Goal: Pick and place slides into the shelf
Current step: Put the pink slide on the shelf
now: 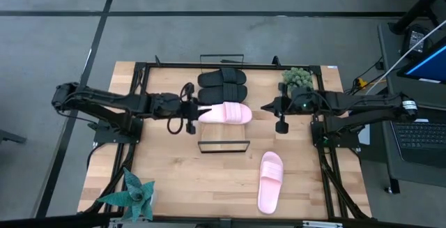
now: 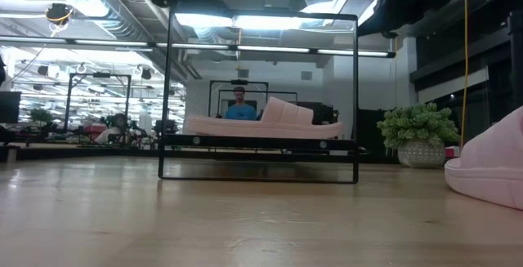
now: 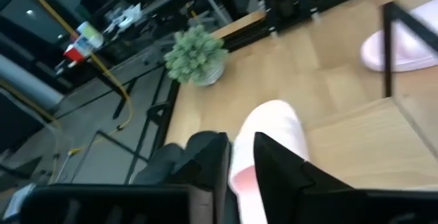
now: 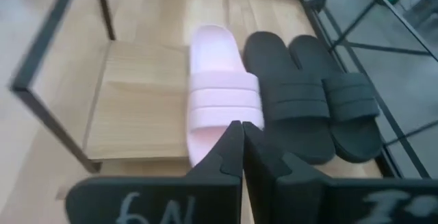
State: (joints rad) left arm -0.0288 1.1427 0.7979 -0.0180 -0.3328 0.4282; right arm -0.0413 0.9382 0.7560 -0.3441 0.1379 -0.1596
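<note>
A pink slide [image 1: 228,114] was below the empty, closing jaws of the left gripper [image 1: 197,112] and lay on the shelf [image 4: 140,101] beside two black slides [image 1: 223,84]. Another pink slide [image 1: 270,180] was left near the shelf. The right gripper [image 4: 242,136] was closed, empty, by the shelf

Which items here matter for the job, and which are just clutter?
Job:
two matte black slides
light pink slide on the shelf
light pink slide on the tabletop
light-wood shelf with black wire rails

Clutter:
bushy green potted plant
spiky teal plant
</note>
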